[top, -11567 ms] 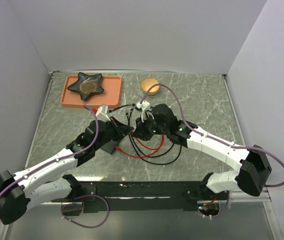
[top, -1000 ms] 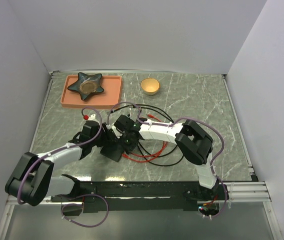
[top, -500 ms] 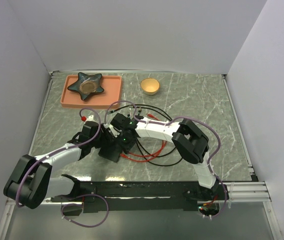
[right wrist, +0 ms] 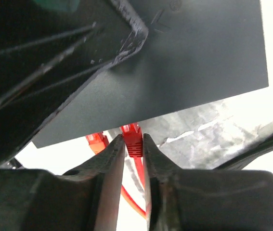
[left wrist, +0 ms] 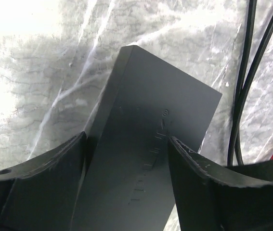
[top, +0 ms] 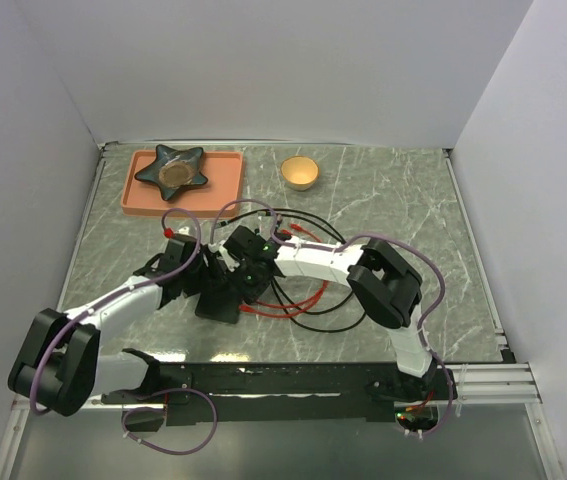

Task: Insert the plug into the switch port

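Right wrist view: right gripper (right wrist: 133, 146) straddles the red plug (right wrist: 132, 136) at the black box (right wrist: 189, 67) edge, a second red plug just beside it. Left gripper (left wrist: 126, 159) is spread astride the box.

Your top camera sits high at the near edge of the table (top: 413, 200) and looks down and forward over all of it, from far off. Your left wrist camera looks out past the left gripper (left wrist: 126, 144), very close over the black box (left wrist: 150, 120), with marble beyond. Your right wrist camera looks out between the right gripper (right wrist: 133, 140) fingers, closer still, at the red plug (right wrist: 132, 147) against the box's edge. All three views share that box.
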